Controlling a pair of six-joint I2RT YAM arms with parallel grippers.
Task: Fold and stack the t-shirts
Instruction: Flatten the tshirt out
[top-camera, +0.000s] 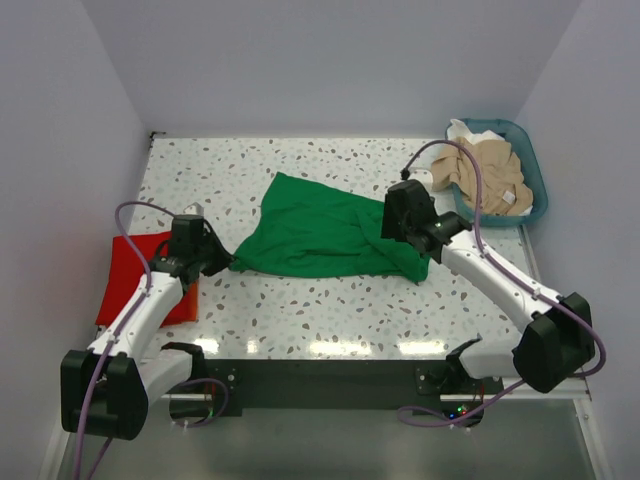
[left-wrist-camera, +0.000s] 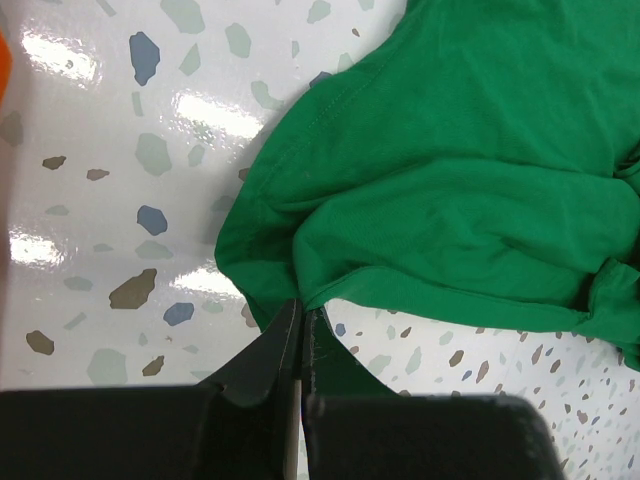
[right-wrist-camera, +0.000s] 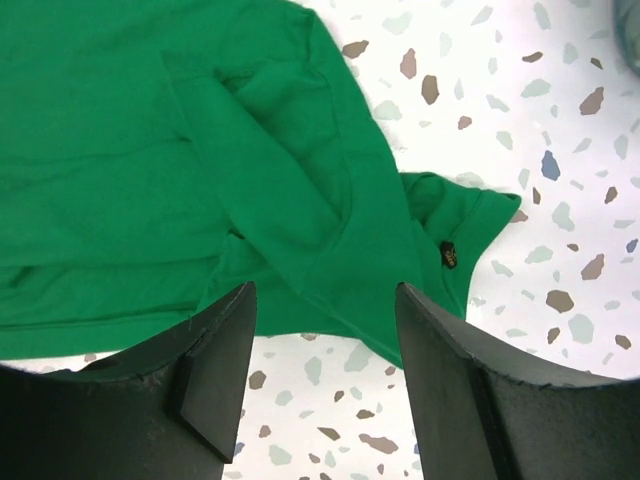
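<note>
The red t-shirt (top-camera: 125, 275) is lying flat at the desk's (top-camera: 300, 320) left edge. The left pincer (left-wrist-camera: 300, 335) is looking clenched on the green t-shirt's (top-camera: 320, 230) left corner, and the shirt is stretching rightward across the middle. The right pincer (right-wrist-camera: 322, 295) is hovering released over its far end by the sleeve, so that arm's nearer there. Beige t-shirts (top-camera: 490, 170) are sitting in the teal basket (top-camera: 535, 190).

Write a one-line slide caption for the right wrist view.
Open right gripper poised over the crumpled green t-shirt on the speckled table.
</note>
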